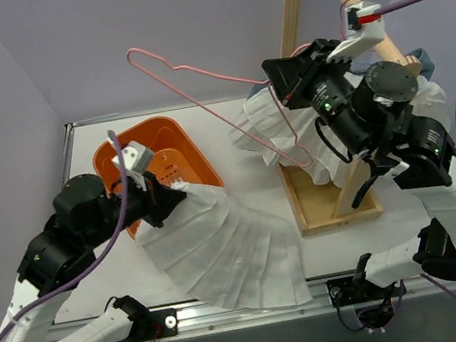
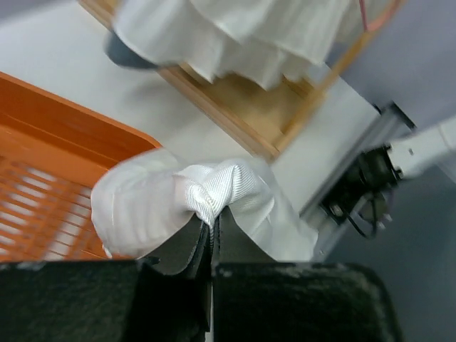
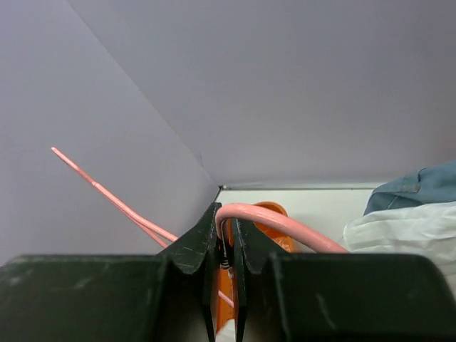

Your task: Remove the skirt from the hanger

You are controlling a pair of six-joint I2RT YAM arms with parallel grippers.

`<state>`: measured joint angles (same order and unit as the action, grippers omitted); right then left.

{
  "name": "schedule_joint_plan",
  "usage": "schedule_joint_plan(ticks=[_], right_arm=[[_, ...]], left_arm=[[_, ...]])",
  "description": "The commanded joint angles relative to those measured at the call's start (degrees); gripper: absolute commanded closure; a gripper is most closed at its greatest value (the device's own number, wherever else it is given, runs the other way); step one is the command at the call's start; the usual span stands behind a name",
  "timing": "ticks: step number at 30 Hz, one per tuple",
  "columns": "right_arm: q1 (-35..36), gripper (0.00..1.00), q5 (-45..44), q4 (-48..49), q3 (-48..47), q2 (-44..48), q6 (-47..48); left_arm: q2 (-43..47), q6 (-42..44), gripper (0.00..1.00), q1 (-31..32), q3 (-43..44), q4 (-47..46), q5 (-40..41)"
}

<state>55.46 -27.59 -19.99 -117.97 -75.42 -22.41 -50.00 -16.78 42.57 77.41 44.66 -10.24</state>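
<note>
The white pleated skirt (image 1: 223, 250) fans out over the table toward the front edge. My left gripper (image 1: 162, 200) is shut on its bunched upper edge (image 2: 214, 192), high above the table. The skirt lies apart from the pink wire hanger (image 1: 195, 70), which is raised in the air and slants from upper left to lower right. My right gripper (image 1: 275, 85) is shut on the hanger's wire (image 3: 285, 224), which curves out from between the jaws. The hanger's lower corner (image 1: 304, 159) overlaps another white garment.
An orange slotted basket (image 1: 173, 141) stands at the back left. A wooden rack with a tray base (image 1: 321, 212) and slanted poles stands at the right. On the rack hang a second white garment (image 1: 268, 121) and a blue denim piece (image 1: 423, 62).
</note>
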Motion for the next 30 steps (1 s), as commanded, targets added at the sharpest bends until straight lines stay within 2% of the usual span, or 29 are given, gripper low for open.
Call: schedule_joint_plan(ticks=[1,7,11,16,20,21,22,23,24,25,28,30], right_arm=[[-0.44,1.0,-5.18,2.94,-1.91,1.5,2.9],[-0.36,1.0,-6.51,1.88,1.25,4.31,3.43],[-0.44,1.0,-7.12,2.58,5.99,6.77,3.26],[-0.44,1.0,-7.12,2.41,10.56,8.18,3.08],[-0.44,1.0,-7.56,1.97,11.8,8.53,4.13],[-0.44,1.0,-7.91,1.8,11.8,8.53,4.31],[-0.44,1.0,-8.17,1.71,11.71,8.53,4.57],[-0.44,1.0,-8.26,1.53,11.8,8.53,4.75],[-0.44,1.0,-8.26,1.44,11.8,8.53,4.75],[-0.44,1.0,-8.09,1.44,11.97,8.62,4.84],[-0.44,1.0,-8.26,1.36,12.33,8.97,5.01],[-0.44,1.0,-8.35,0.74,11.89,8.89,5.36]], left_arm=[[-0.09,7.71,0.98,-0.47,12.13,-3.26,16.46],[-9.92,16.77,0.98,-0.47,33.99,-5.54,19.12],[-15.82,23.87,0.98,-0.47,45.26,-9.15,18.94],[-25.65,30.83,0.98,-0.64,57.4,-8.28,18.33],[-28.92,34.7,0.98,-3.27,58.83,-10.03,15.44],[-29.89,33.92,0.98,-6.67,58.56,-10.38,14.29],[-30.33,32.78,0.98,-9.4,58.39,-11.08,9.67],[-30.77,29.12,0.98,-12.48,58.12,-11.53,6.06],[-31.12,26.99,0.98,-18.51,56.73,-12.23,2.89],[-31.04,25.14,0.98,-21.36,55.15,-14.84,-3.15],[-29.29,18.02,0.98,-30.05,46.74,-21.43,-8.73],[-27.53,13.19,0.98,-33.32,42.32,-24.7,-12.6]])
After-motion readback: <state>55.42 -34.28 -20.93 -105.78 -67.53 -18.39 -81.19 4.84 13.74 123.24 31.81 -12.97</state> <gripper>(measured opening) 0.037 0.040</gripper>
